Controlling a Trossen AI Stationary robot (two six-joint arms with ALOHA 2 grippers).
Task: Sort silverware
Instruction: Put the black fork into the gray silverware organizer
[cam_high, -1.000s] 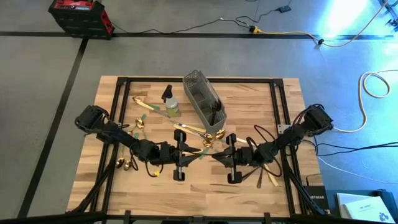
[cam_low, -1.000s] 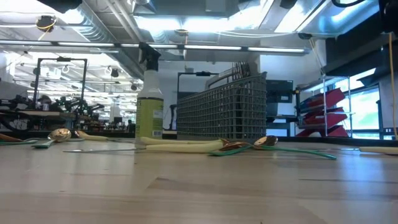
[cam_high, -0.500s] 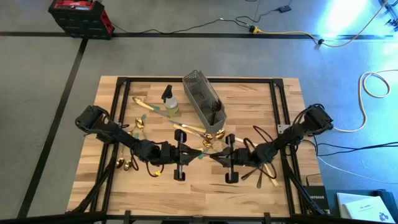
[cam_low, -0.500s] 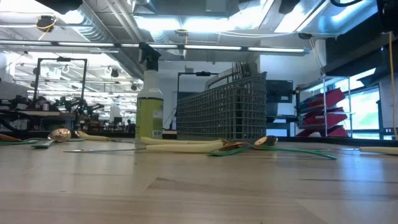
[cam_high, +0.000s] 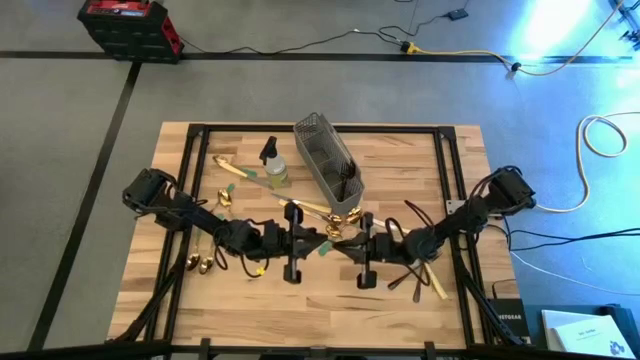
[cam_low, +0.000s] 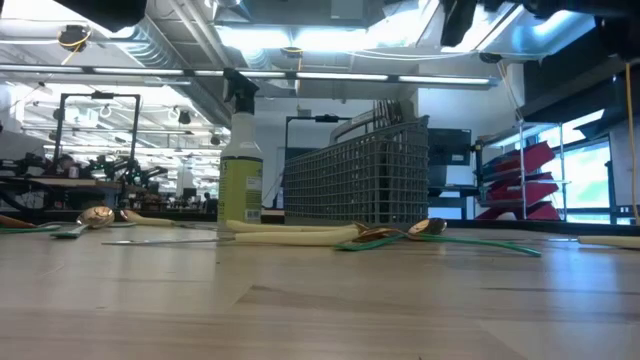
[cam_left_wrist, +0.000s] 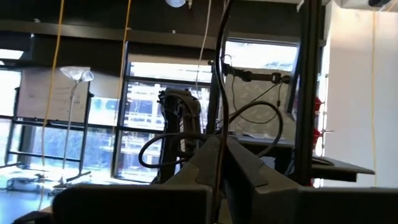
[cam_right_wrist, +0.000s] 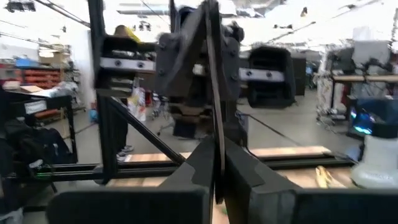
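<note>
The two dark arms meet nose to nose over the near middle of the pale wooden slatted counter (cam_high: 400, 160). The left pincer (cam_high: 318, 241) is fully closed; in its wrist view a thin dark strip stands edge-on between its fingers, probably a slim utensil, though its kind cannot be told. The right pincer (cam_high: 340, 246) is likewise fully closed, and its wrist view shows a similar thin dark strip pinched between its fingers. With both tips nearly touching, this reads as a transfer or shared grip of one piece, raised clear of the surface, judging by the low view, which shows no pincer at counter level.

The loose silverware lies scattered. Small gold spoons (cam_high: 204, 265) sit at the near left beside the left arm. A dark piece and a cream-handled piece (cam_high: 432, 278) lie at the near right under the right arm. Gold spoons with green and cream handles (cam_high: 310, 208) rest just in front of the caddy.

Farther back stands the grey wire-mesh rectangular caddy (cam_high: 322, 152), with dark utensils upright in its near end, evidently the sorting destination. Left of it stands a small spray bottle of green liquid (cam_high: 274, 166), with more gold pieces (cam_high: 228, 167) beyond.
</note>
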